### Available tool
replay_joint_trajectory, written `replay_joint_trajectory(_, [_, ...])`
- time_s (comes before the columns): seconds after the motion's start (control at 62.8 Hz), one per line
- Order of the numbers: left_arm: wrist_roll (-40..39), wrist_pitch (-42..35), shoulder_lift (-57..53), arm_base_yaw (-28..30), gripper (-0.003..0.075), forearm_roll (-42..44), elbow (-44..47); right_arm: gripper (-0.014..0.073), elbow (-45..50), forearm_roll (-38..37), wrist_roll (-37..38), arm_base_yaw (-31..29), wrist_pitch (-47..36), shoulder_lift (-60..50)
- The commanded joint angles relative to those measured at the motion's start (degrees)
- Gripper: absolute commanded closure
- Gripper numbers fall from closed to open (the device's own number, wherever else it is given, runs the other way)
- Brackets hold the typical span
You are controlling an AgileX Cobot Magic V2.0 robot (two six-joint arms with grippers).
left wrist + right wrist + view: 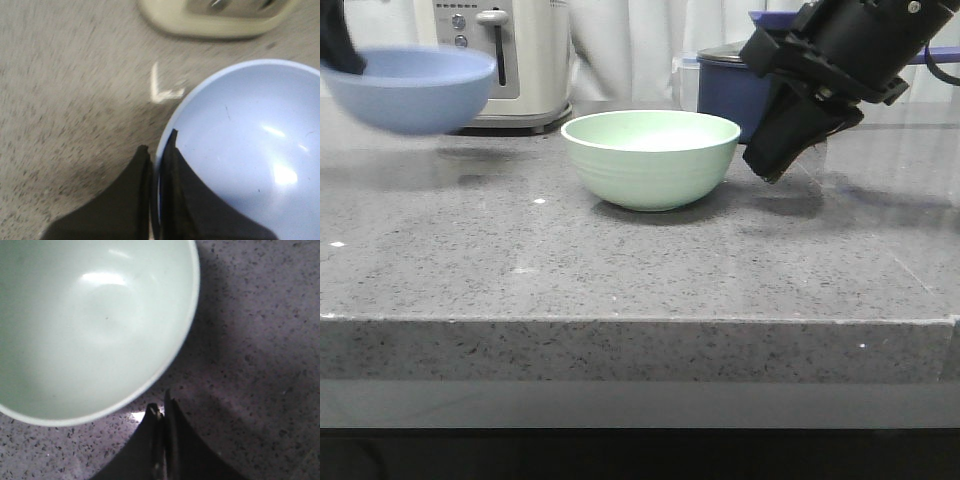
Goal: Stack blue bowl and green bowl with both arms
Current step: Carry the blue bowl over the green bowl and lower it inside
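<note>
Bowl first, at far left: we see the blue bowl lifted clear of the counter, our left gripper pinching its rim, one finger inside, one outside. Behind it stands a toaster. At the middle, the green bowl sits on the counter. Just right of it hangs our right gripper, fingers pressed together, holding nothing. A dark pot stands behind.

Your right arm: black, blocky, silver screw on top, upper right | your right gripper: dark tapered fingers.
</note>
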Motion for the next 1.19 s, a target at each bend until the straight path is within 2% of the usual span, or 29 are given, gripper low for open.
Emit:
replay_joint_trajectory(0.0, [0.06,-0.29,-3.9,-3.54,0.074,-1.24,-5.52,0.0658,-1.35,1.73,-0.38,-0.17,-1.48,-2.3])
replay_joint_trajectory(0.303, [0.15,1.1,-2.14,-15.96,0.074,-1.24,-11.87,0.0658,-1.35,1.73,-0.38,-0.17,-1.48,-2.3])
replay_joint_trajectory(0.589, [0.15,1.48,3.96,-22.5,0.074,-1.02,-14.15,0.0658,-1.35,1.73,-0.38,-0.17,-1.48,-2.3])
replay_joint_trajectory(1.178, [0.15,1.82,9.74,-23.62,0.074,-1.36,-14.15,0.0658,-1.35,1.73,-0.38,-0.17,-1.48,-2.3])
